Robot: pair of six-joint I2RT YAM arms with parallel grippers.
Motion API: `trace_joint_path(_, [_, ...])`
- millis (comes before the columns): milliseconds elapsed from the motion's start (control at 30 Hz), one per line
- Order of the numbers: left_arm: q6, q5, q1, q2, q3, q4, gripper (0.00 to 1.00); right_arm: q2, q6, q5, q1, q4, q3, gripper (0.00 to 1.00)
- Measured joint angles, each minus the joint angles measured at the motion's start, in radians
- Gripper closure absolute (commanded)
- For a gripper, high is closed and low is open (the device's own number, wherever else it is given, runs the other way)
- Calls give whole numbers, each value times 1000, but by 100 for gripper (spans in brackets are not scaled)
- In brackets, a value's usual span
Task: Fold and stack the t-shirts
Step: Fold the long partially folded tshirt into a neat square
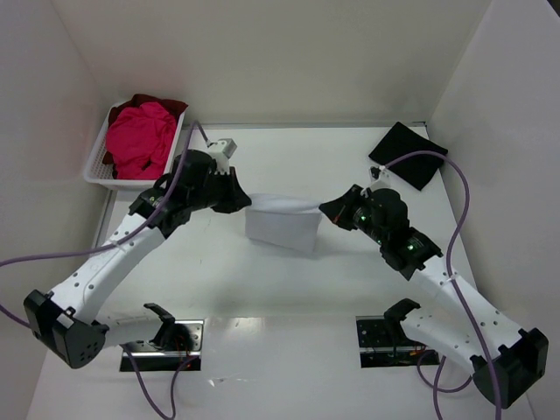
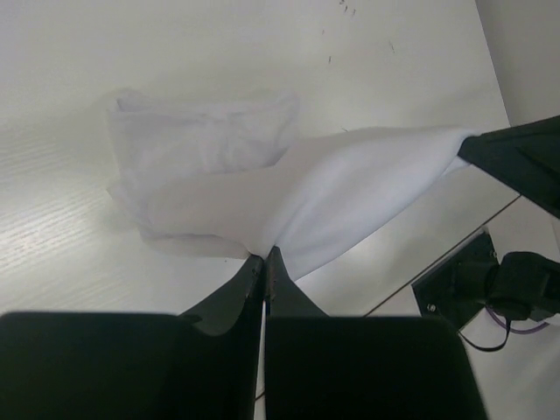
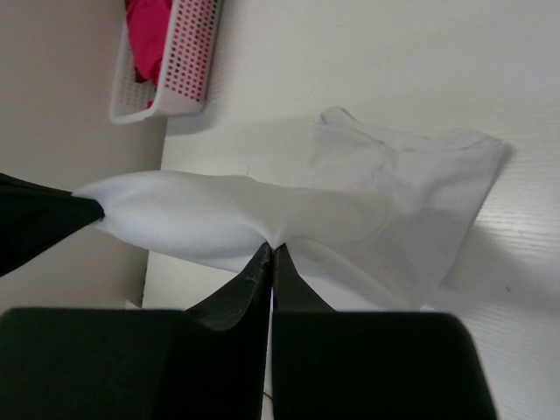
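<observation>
The white table (image 1: 350, 166) carries everything. At its middle the white t-shirt (image 1: 280, 226) has one edge lifted and stretched taut between the two arms, while the rest of it hangs down below. The white basket (image 1: 98, 171) sits at the far left corner, with the pink t-shirt (image 1: 140, 140) heaped in it and the dark red t-shirt (image 1: 166, 103) showing behind. The black t-shirt (image 1: 409, 155) lies flat at the far right, well apart from the white one. The left gripper (image 1: 243, 199) is clamped on the left end of the raised edge and the right gripper (image 1: 325, 210) on the right end. Each pinches only a small bite of cloth.

That thin bite is the likely weak point: if the arms pull further apart, a corner could slip out and spoil the fold. If the arms travel unevenly, the fold would probably land skewed. The soft cotton hanging below may also drag and bunch.
</observation>
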Motion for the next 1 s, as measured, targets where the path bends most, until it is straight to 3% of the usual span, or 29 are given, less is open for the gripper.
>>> trace_joint_path(567, [29,-6,55,549,104,48,100,400,-33,55,-68,47,24,100])
trace_joint_path(700, [34,21,100,639,158,69,99,539,-43,56,-74,73,47,93])
trace_joint_path(767, [37,35,118,682,196,74,85,608,-47,61,-78,79,75,88])
trace_joint_path(800, [42,41,125,704,218,74,63,639,-48,66,-80,82,90,69])
trace_joint_path(833, [56,46,132,724,239,75,49,666,-48,71,-85,85,102,64])
trace_joint_path(900, [64,52,141,757,277,78,37,698,-49,88,-95,88,117,61])
trace_joint_path(933, [67,55,142,769,292,79,26,706,-50,95,-100,89,120,57])
trace_joint_path(1000, [79,58,150,777,310,80,16,710,-48,107,-106,91,121,44])
